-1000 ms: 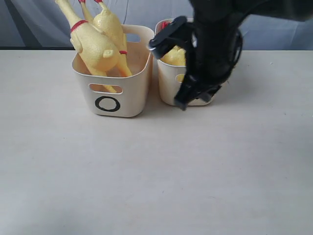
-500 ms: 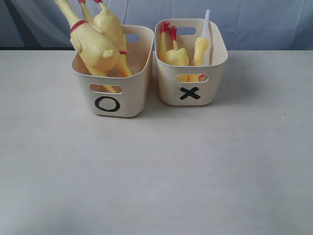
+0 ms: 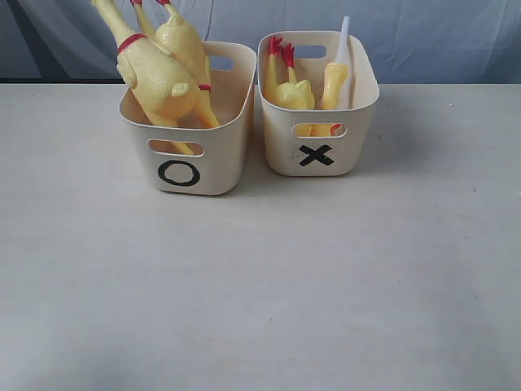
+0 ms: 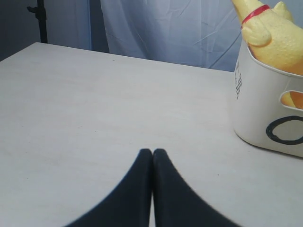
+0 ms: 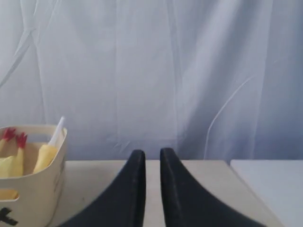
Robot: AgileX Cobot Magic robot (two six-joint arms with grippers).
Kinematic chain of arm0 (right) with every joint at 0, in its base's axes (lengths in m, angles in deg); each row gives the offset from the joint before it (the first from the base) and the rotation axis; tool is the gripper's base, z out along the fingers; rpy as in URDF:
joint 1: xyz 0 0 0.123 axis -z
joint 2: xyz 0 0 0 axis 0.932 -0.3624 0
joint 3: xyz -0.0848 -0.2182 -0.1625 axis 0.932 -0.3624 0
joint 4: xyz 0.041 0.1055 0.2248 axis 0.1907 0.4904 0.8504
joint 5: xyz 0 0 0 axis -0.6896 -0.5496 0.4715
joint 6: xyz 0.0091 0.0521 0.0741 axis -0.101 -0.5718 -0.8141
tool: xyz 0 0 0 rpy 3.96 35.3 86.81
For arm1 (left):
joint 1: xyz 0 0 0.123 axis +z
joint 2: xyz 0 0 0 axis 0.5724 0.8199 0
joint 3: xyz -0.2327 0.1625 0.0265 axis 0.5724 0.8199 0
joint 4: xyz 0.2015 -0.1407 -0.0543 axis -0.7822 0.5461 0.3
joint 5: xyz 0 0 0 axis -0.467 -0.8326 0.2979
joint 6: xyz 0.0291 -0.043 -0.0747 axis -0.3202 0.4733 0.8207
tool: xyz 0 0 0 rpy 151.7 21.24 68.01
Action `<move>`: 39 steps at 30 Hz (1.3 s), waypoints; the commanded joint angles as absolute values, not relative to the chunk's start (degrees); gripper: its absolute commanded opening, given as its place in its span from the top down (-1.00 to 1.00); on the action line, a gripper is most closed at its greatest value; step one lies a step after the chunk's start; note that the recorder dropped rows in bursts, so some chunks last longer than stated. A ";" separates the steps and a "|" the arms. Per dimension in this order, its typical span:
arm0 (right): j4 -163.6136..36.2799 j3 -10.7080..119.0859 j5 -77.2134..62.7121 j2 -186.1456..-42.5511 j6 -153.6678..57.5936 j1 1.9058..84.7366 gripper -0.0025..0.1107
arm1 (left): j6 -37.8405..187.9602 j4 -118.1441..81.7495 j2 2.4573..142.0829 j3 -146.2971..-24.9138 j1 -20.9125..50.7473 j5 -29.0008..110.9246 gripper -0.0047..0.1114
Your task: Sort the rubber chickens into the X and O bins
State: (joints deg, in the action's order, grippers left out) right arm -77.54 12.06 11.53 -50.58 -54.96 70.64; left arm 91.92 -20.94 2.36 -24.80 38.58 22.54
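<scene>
Two whole rubber chickens (image 3: 167, 77) (image 3: 184, 39) stand tilted in the O bin (image 3: 221, 155), one's neck and the other's feet sticking out over its rim. The X bin (image 3: 281, 151) to its right holds the headless body (image 3: 291, 94), red feet up, and the head-neck piece (image 3: 332, 81). Neither gripper shows in the exterior view. My left gripper (image 4: 152, 151) is shut with nothing in it, low over the table beside the O bin (image 4: 258, 109) and a chicken (image 4: 270, 28). My right gripper (image 5: 152, 153) is narrowly open and empty, away from the X bin (image 5: 45, 189).
A thin white strip (image 3: 343, 41) leans up out of the X bin. The bins stand side by side at the back of the pale table (image 3: 260, 285), in front of a blue-grey curtain (image 3: 440, 41). A dark stand (image 4: 40, 19) rises behind the table.
One second ago the right arm hung in front of the X bin; it has since pulled out of the exterior view, leaving the bin and its pieces uncovered. The chickens have not moved.
</scene>
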 commanded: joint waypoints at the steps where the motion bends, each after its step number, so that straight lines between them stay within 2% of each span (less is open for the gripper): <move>1: -68.46 -4.01 -3.95 -46.46 -55.43 71.01 0.73 | 91.98 -20.65 2.46 -24.91 38.33 22.90 0.92; 4: -64.88 -10.71 -6.60 -43.10 -55.43 71.01 0.73 | 91.98 -20.65 2.46 -24.91 38.33 22.90 0.92; 6: -64.32 -10.71 13.16 -42.55 -55.43 71.01 0.73 | 91.98 -20.65 2.46 -24.91 38.33 22.90 0.92; 7: -64.88 -10.71 14.28 -42.55 -55.43 71.01 0.73 | 91.98 -20.65 2.46 -24.91 38.33 23.07 0.92; 39: -64.99 -10.71 13.59 -42.55 -54.79 71.01 0.73 | 91.98 -20.40 2.46 -24.91 37.52 22.95 0.92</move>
